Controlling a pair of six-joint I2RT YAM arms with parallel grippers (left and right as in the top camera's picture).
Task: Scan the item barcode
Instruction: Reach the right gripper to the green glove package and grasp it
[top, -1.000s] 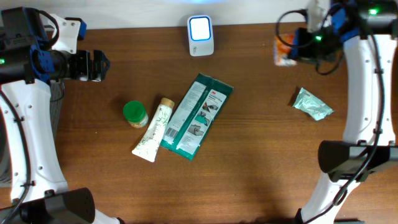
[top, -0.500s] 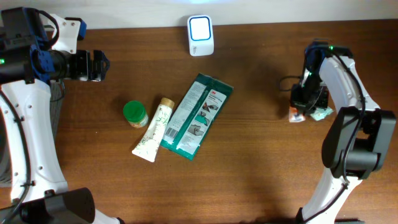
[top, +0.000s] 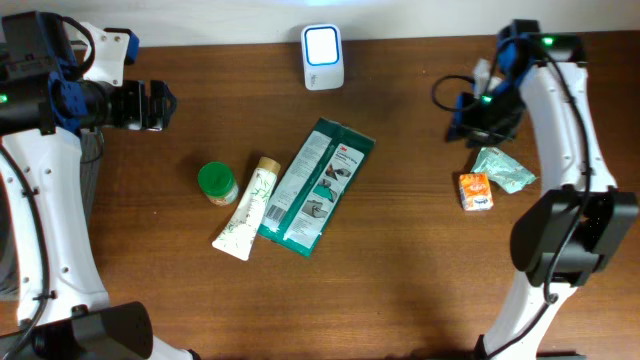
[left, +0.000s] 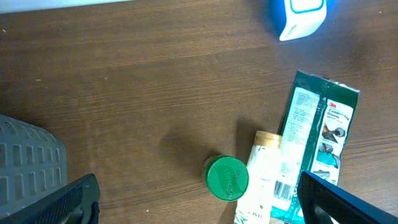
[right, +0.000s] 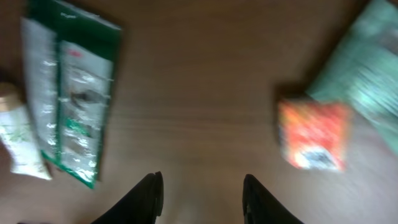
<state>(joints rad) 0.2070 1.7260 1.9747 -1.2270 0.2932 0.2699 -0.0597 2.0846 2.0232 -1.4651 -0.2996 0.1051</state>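
The white scanner with its lit blue face stands at the table's far edge. A small orange packet lies flat on the wood, touching a crumpled green pouch. My right gripper hovers above and to the left of them. In the blurred right wrist view its gripper is open with nothing between the fingers, and the orange packet lies apart at the right. My left gripper is open at the far left, and its gripper holds nothing.
A green-lidded jar, a white tube and a long green package lie side by side mid-table. The left wrist view shows the jar, the tube and the package too.
My right gripper brought the orange packet down from near the scanner to beside the green pouch, let it go and lifted away to the upper left. The left arm has not moved.
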